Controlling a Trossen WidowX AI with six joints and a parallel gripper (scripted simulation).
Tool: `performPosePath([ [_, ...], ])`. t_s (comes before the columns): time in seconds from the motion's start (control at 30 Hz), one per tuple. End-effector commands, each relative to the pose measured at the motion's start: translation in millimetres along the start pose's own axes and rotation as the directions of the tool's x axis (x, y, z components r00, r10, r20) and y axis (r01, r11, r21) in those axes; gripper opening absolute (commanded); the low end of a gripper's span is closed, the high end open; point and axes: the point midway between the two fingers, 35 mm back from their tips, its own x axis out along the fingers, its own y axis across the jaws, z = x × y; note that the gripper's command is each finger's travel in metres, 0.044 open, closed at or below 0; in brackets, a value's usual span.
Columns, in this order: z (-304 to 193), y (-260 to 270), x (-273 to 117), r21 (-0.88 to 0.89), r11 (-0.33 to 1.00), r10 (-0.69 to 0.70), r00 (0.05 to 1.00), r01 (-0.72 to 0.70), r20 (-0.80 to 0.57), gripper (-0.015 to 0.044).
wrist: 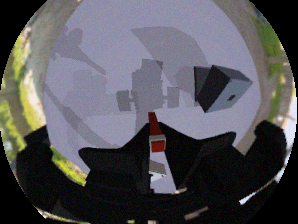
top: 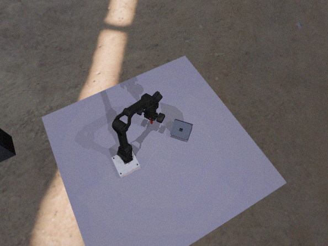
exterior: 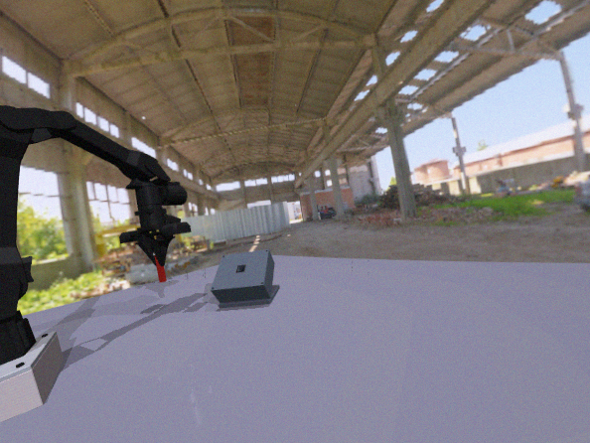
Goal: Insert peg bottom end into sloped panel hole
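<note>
My gripper (top: 151, 118) (exterior: 158, 261) (wrist: 153, 125) is shut on the red peg (top: 151, 121) (exterior: 161, 274) (wrist: 158, 146), near its upper part. The peg has a pale band near its top and looks flat-sided in the wrist view. Its lower end points down and hangs a little above the table, leaning slightly in the exterior view. The grey sloped panel (top: 175, 134) (exterior: 229, 283) (wrist: 241, 90) stands apart from the peg, to its right in all three views. Its dark, square-looking hole (top: 180, 129) (exterior: 240, 268) (wrist: 231, 97) is in the middle of the face and is empty.
The pale lilac table (top: 193, 187) (exterior: 372, 358) carries the arm's white base (top: 127, 168) (exterior: 25, 382) and the panel. The panel's dark side wall (exterior: 245, 294) rises from the table. Shadows of the arm fall around the peg. A black object (top: 5, 146) is off the table at the left.
</note>
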Motion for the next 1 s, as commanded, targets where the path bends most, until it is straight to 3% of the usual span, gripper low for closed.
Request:
performPosePath([
  [0.0,0.2,-3.5,-3.0,0.030,0.999,0.008,1.000,-0.009,0.008,0.0000],
  [0.97,1.2,-38.3,-10.6,0.282,0.955,0.069,0.994,-0.092,0.090,0.0000],
])
